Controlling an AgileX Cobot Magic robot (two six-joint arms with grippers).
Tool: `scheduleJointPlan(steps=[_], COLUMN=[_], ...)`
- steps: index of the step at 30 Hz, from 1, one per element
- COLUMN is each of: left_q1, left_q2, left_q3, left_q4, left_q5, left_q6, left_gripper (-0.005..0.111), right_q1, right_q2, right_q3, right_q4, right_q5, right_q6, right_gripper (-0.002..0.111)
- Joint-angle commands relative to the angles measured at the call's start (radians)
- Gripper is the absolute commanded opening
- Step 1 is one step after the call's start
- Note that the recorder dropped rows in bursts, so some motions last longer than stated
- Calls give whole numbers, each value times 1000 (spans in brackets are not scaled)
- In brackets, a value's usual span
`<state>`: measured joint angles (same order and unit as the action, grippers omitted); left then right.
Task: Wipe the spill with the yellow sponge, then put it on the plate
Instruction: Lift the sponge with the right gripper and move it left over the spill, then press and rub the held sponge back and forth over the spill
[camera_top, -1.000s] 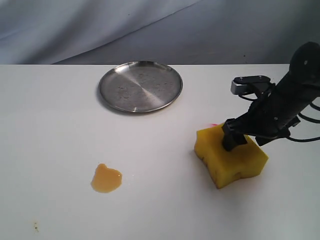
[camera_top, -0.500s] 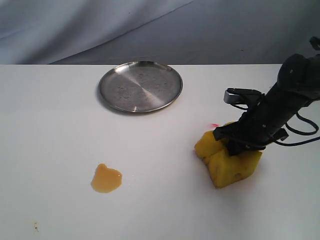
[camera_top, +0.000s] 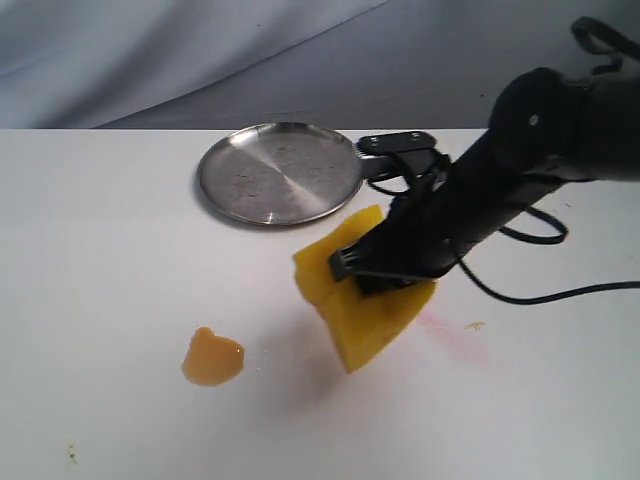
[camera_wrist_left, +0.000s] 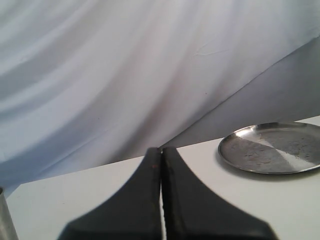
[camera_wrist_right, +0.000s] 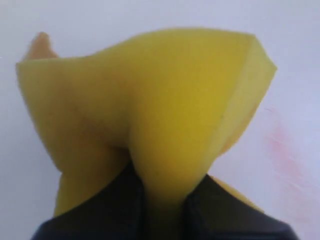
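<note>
My right gripper (camera_top: 385, 270) is shut on the yellow sponge (camera_top: 355, 305), which hangs squeezed and tilted just above the table, right of centre. In the right wrist view the sponge (camera_wrist_right: 160, 115) bulges out of the gripper (camera_wrist_right: 165, 205) and fills most of the picture. The amber spill (camera_top: 212, 357) lies on the white table to the left of the sponge, apart from it; its edge (camera_wrist_right: 40, 45) peeks past the sponge. The silver plate (camera_top: 280, 172) sits at the back, bare. My left gripper (camera_wrist_left: 161, 165) is shut on nothing, with the plate (camera_wrist_left: 272, 148) off to its side.
A thin pink-red smear (camera_top: 445, 328) marks the table where the sponge lay, also showing as a smear (camera_wrist_right: 285, 155) in the right wrist view. A grey cloth backdrop (camera_top: 300, 60) hangs behind the table. A black cable (camera_top: 540, 295) trails from the right arm.
The right gripper closed on the sponge, lifted it and carried it left toward the spill, uncovering the pink smear. The left gripper is unchanged.
</note>
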<state>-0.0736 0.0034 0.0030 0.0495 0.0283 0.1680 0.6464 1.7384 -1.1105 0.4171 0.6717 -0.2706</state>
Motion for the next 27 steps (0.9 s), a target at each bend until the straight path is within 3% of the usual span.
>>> scheduleJointPlan(steps=[1, 10, 18, 21, 27], left_q1=[4, 4, 4, 4, 4], left_q2=[-3, -3, -3, -3, -3], left_q3=[-3, -3, -3, -3, -3], left_q4=[-7, -7, -7, -7, -7], left_q5=[-5, -5, -5, -5, -5], left_q6=[-9, -9, -9, -9, -9], left_gripper=[0, 0, 0, 0, 0], right_q1=[128, 281, 324, 324, 321], right_q2=[32, 288, 493, 523, 532], right_q3=[-33, -388, -579, -590, -590], right_q4=[74, 175, 171, 65, -358], right_q5=[-106, -6, 72, 107, 222], right_q6=[-12, -8, 43, 81, 337], right_gripper=[0, 0, 0, 0, 0])
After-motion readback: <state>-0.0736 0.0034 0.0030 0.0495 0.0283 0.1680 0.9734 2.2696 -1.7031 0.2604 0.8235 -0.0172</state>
